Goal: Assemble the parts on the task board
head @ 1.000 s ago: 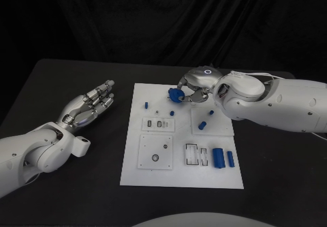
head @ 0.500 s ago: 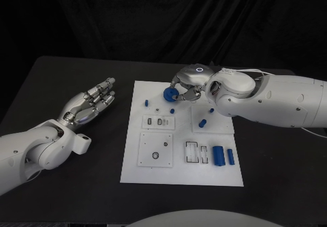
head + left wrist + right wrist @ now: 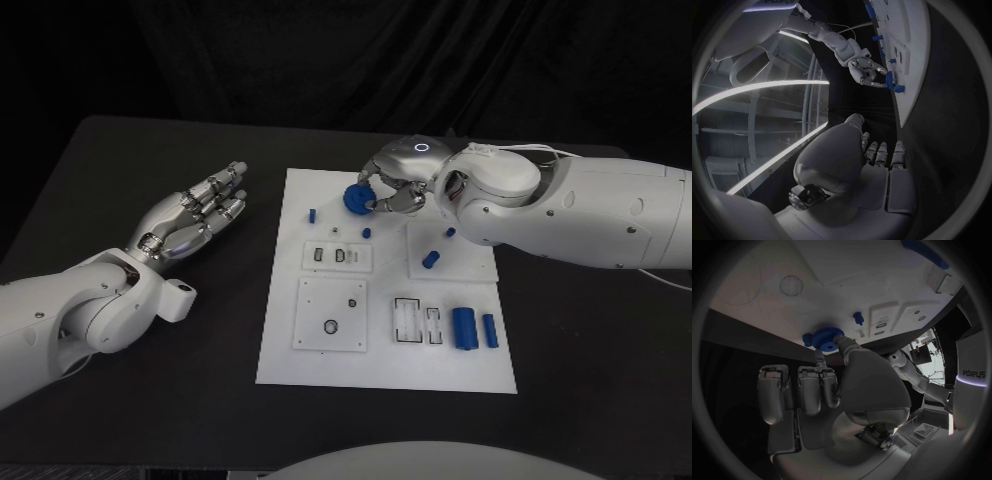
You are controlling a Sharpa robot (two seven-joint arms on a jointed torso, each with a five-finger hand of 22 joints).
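Observation:
My right hand (image 3: 392, 188) pinches a blue gear (image 3: 356, 198) over the far edge of the white task board (image 3: 325, 350), near its middle. The right wrist view shows the gear (image 3: 824, 337) at the fingertips, close to the board's (image 3: 848, 280) edge, with a small blue peg (image 3: 858, 317) standing just beyond it. My left hand (image 3: 195, 215) hovers left of the board, fingers spread and holding nothing. In the left wrist view, that hand (image 3: 861, 160) faces the far-off right hand (image 3: 867, 72) and its gear (image 3: 891, 82).
On the board stand a blue peg (image 3: 312, 215) at the far left and small blue pieces (image 3: 366, 233), (image 3: 449, 232), (image 3: 430, 261) mid-board. Two blue cylinders (image 3: 463, 328), (image 3: 489, 330) lie near the front right. Recessed slots (image 3: 332, 328) occupy the front middle.
My right hand has carried the gear a little to the left along the board's far edge, then held nearly still. The left hand has barely moved.

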